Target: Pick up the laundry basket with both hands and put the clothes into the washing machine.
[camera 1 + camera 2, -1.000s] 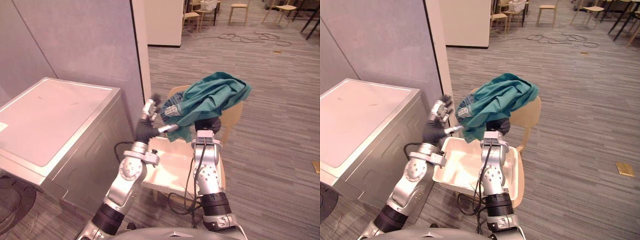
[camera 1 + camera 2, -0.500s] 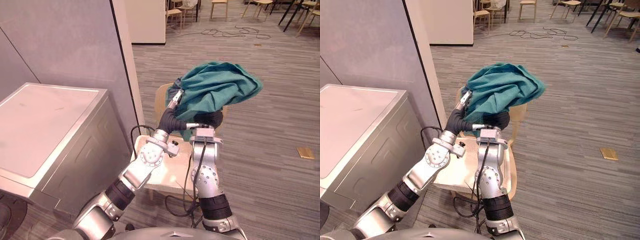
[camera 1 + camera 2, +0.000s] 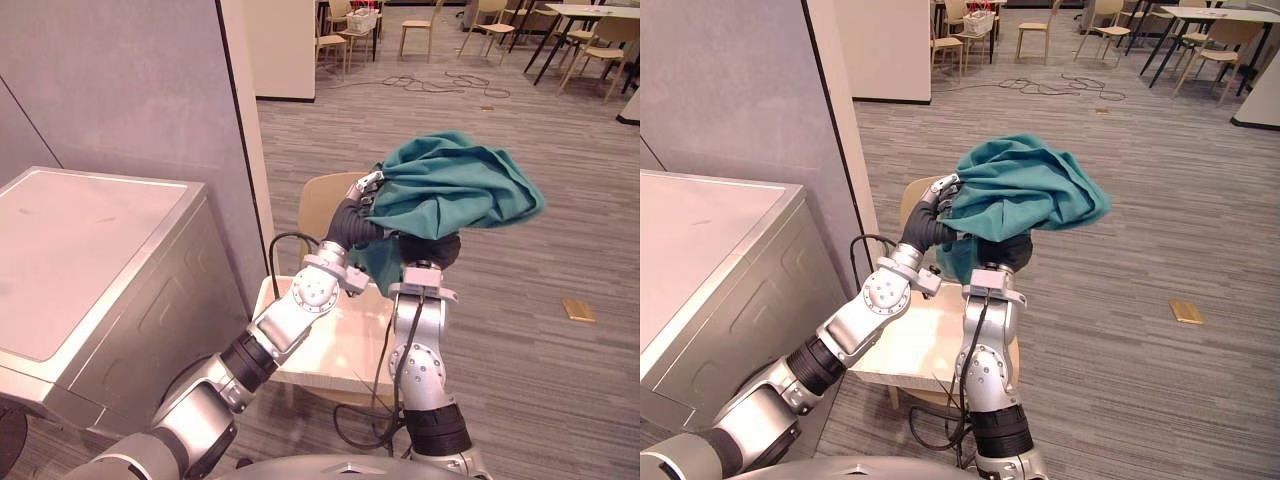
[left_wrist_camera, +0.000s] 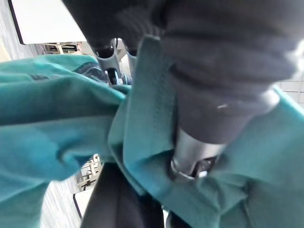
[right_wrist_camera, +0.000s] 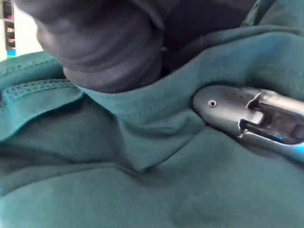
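At 9 o'clock, grey washer [image 3: 90,260], cut off by the frame edge. Toward 6 o'clock, white basket [image 3: 350,340] on a wooden chair [image 3: 322,205], partly masked by both arms. At 1 o'clock from centre, high above the basket: teal clothes [image 3: 455,185], crumpled, draped over right hand [image 3: 430,247], grip impossible to tell. Pinched at the 9 o'clock edge by left hand [image 3: 362,192].

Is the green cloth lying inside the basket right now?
No, the cloth is raised in the air, well clear of the basket.
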Controlling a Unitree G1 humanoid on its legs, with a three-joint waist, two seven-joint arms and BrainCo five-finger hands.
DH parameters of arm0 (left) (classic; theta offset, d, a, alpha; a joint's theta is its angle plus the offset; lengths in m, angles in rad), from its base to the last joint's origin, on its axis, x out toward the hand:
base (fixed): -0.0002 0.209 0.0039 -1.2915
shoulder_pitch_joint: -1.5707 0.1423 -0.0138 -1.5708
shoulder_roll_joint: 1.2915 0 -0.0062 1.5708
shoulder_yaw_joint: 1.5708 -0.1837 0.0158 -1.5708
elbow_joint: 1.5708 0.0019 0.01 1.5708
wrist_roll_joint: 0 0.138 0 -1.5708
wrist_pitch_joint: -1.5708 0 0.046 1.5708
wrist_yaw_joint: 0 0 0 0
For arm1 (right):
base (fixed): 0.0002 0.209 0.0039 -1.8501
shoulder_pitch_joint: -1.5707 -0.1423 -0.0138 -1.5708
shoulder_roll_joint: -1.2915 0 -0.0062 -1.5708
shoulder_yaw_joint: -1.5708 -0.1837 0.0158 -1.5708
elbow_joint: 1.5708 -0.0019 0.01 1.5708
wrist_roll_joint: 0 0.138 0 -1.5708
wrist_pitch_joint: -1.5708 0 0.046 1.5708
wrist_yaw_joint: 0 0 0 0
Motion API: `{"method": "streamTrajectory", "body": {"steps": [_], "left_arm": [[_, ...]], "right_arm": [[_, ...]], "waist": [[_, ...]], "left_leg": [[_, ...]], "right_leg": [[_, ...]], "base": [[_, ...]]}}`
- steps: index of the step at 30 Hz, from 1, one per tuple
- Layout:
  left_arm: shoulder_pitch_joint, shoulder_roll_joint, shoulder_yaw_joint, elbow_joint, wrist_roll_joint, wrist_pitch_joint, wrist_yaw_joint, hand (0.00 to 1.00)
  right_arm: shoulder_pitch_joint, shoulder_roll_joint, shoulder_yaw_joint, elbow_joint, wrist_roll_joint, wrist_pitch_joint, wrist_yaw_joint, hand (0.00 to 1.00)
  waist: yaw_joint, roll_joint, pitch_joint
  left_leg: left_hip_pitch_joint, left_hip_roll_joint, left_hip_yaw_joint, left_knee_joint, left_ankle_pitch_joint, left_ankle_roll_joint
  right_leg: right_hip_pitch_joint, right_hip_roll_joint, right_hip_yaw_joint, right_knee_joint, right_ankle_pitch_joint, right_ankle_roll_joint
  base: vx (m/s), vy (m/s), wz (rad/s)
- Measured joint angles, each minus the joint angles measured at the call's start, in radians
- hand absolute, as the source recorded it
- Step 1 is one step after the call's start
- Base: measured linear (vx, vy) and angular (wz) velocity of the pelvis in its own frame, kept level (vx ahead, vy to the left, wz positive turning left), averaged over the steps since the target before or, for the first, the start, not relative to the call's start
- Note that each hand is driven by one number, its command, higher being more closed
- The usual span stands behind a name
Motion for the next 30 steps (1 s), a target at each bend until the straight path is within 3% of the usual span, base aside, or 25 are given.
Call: {"method": "streamTrajectory", "body": {"steps": [4, 18, 19, 26, 30], "left_arm": [[-0.02, 0.0, -0.001, 0.01, -0.018, 0.0, 0.003, 1.0], [-0.022, 0.0, -0.014, 0.025, -0.098, -0.007, 0.003, 1.0], [-0.023, 0.0, -0.014, 0.028, -0.105, -0.01, 0.003, 1.0], [-0.023, 0.0, -0.017, 0.032, -0.167, -0.013, 0.002, 1.0], [-0.023, 0.002, -0.018, 0.061, -0.206, -0.011, -0.029, 1.0]], "right_arm": [[0.001, -0.004, 0.0, -0.001, 0.0, -0.006, -0.014, 1.0], [0.001, -0.009, 0.0, -0.002, 0.001, -0.006, -0.035, 1.0], [0.001, -0.009, 0.0, -0.002, 0.001, -0.006, -0.035, 0.0], [0.004, -0.03, 0.0, -0.002, 0.0, -0.001, -0.032, 0.0], [0.054, -0.089, -0.01, -0.004, 0.0, 0.034, 0.012, 0.0]], "waist": [[-0.014, -0.005, -0.006], [-0.014, -0.012, -0.02], [-0.014, -0.013, -0.021], [-0.013, -0.025, -0.032], [-0.012, -0.025, -0.032]], "left_leg": [[0.0, 0.0, 0.001, 0.0, 0.001, 0.0], [-0.015, 0.0, -0.001, 0.0, 0.003, 0.001], [-0.016, -0.001, -0.001, 0.0, 0.004, 0.001], [-0.016, -0.001, -0.004, 0.0, 0.006, 0.002], [-0.015, -0.001, -0.005, 0.0, 0.008, 0.004]], "right_leg": [[-0.001, 0.0, 0.002, 0.0, 0.006, -0.003], [-0.013, -0.001, 0.002, -0.002, 0.014, 0.007], [-0.013, -0.001, 0.002, -0.003, 0.016, 0.005], [-0.011, -0.001, 0.002, -0.002, 0.016, 0.005], [-0.012, -0.001, 0.002, 0.001, 0.012, 0.009]], "base": [[0.0, 0.0, 0.0], [0.0, 0.0, 0.0], [0.0, 0.0, 0.0], [-0.01, 0.0, 0.0], [-0.01, -0.001, 0.0]]}}
